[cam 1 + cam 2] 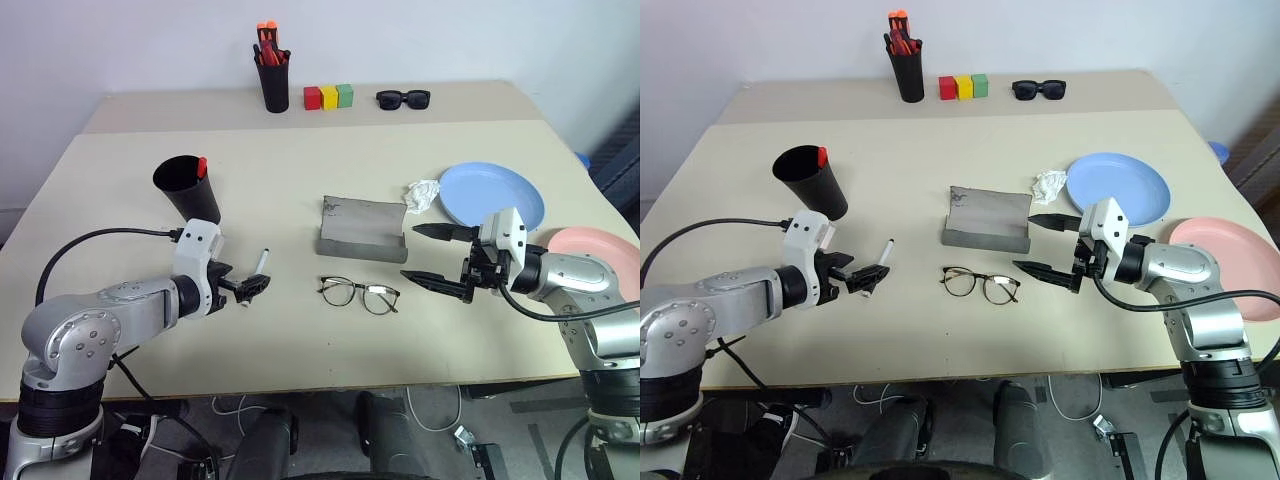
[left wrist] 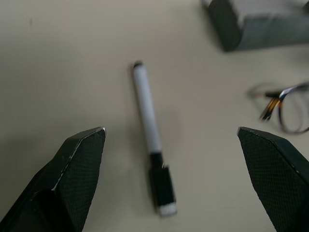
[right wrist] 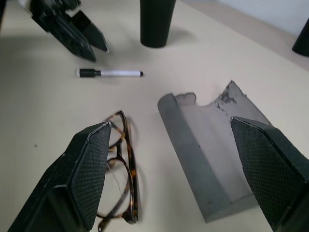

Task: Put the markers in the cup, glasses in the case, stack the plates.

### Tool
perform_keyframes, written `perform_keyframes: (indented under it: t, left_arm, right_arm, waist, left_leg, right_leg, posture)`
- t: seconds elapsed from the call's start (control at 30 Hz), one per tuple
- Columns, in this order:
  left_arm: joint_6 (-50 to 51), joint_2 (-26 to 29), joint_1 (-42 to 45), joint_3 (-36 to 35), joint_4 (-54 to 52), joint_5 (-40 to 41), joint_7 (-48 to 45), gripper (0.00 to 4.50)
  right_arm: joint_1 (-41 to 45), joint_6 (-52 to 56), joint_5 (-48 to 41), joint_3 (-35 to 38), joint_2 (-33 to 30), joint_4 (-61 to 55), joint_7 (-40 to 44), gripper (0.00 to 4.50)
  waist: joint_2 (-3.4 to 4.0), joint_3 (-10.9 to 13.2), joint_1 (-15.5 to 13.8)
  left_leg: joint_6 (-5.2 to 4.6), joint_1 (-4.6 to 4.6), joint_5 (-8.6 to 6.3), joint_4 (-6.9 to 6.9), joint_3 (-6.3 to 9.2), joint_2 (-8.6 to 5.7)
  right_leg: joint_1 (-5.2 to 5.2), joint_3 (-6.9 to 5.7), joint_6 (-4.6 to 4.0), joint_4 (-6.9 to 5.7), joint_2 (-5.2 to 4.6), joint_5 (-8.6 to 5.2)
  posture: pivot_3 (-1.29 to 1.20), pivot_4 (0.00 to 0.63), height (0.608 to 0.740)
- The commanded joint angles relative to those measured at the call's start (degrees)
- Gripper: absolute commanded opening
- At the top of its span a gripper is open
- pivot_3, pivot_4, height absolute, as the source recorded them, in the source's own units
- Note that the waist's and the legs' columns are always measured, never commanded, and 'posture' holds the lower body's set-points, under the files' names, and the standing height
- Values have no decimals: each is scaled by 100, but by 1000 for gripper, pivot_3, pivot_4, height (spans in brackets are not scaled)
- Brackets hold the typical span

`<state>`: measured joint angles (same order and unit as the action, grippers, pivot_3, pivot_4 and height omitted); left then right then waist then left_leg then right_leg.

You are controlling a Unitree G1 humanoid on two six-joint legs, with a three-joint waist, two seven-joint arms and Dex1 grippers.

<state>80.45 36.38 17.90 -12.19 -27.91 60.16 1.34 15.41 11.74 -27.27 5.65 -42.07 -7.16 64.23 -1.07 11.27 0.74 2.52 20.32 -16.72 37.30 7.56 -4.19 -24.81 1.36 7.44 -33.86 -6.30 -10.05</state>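
Observation:
The black cup (image 1: 185,186) stands at the table's left with a red-capped marker (image 1: 201,166) poking out at its rim. A white-grey marker (image 1: 261,263) lies flat on the table, and my left gripper (image 1: 250,288) hovers just over its near end, open, with the marker (image 2: 150,140) between its spread fingers and apart from them. The tortoiseshell-frame glasses (image 1: 358,293) lie in front of the open grey case (image 1: 362,228). My right gripper (image 1: 410,252) is open and empty, just right of both. The light blue plate (image 1: 492,195) and the pink plate (image 1: 590,245) lie side by side at the right.
A crumpled white paper (image 1: 422,194) lies between the case and the blue plate. At the back stand a black pen holder (image 1: 272,76) with orange-red pens, three coloured blocks (image 1: 328,96) and dark sunglasses (image 1: 403,98).

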Motion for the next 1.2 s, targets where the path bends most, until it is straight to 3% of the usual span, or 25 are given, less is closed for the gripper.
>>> perform_keyframes:
  t: [0.03, 0.37, 0.43, 0.67, 0.7, 0.97, 1.13, 1.2]
  left_arm:
    - [410, -277, 188, -241, 229, 145, 115, 4484]
    - [1162, -831, 890, 9, 694, -490, 152, 4484]
    - [1200, -864, 887, 67, 713, -482, 113, 3687]
    - [1205, -684, 746, 103, 638, -414, 46, 224]
    - [1205, -643, 731, 114, 630, -394, 13, 73]
    - [786, -641, 984, 80, 476, -881, -234, 73]
    - [-1000, -312, 1178, 356, 512, -1712, -963, 73]
    - [-2654, -472, 1285, 423, 665, -2315, -1466, 73]
  right_arm:
    - [-43, -43, -39, 118, 16, -266, -112, 4037]
    - [80, 17, -44, 56, 134, -308, -367, 4037]
    - [135, 4, -17, 38, 131, -288, -387, 4037]
    - [221, -55, 51, 0, 157, -222, -450, 4037]
    - [223, -63, 56, -2, 166, -221, -463, 4037]
    - [267, -120, 142, 3, 224, -149, -502, 4037]
    - [273, -177, 198, 3, 234, -101, -508, 4037]
    - [305, -201, 220, -1, 264, -61, -515, 4037]
  waist:
    - [1, -1, -6]
    - [-1, -2, 1]
    - [-1, -2, 2]
    - [-1, -2, -9]
    - [-1, -2, -9]
    - [-1, -2, -9]
    - [-1, -2, -12]
    - [-1, -1, -16]
  left_leg:
    - [0, 0, 0, 1, 0, -1]
    - [2, 2, 1, 1, 1, -4]
    - [3, 1, 1, 0, 1, -4]
    - [3, 3, 1, 1, 2, -4]
    - [3, 3, 1, 1, 1, -4]
    - [3, 3, 1, 1, 1, -4]
    - [4, 4, 2, 1, 0, -4]
    - [4, 5, 2, 0, -1, -4]
  right_leg:
    - [1, 0, 0, 0, -1, 0]
    - [0, 0, 0, 2, -4, 1]
    - [0, 0, -1, 2, -3, 1]
    - [0, 0, 0, 3, -4, 1]
    - [0, 0, 0, 3, -4, 1]
    - [0, 0, 0, 3, -5, 1]
    - [0, 0, -1, 6, -5, 1]
    - [0, 0, -1, 9, -6, 1]
  posture:
    - [0, 150, 740]
    - [0, 150, 740]
    - [0, 150, 740]
    - [0, 150, 740]
    - [0, 150, 740]
    - [0, 150, 740]
    - [0, 150, 740]
    - [0, 150, 740]
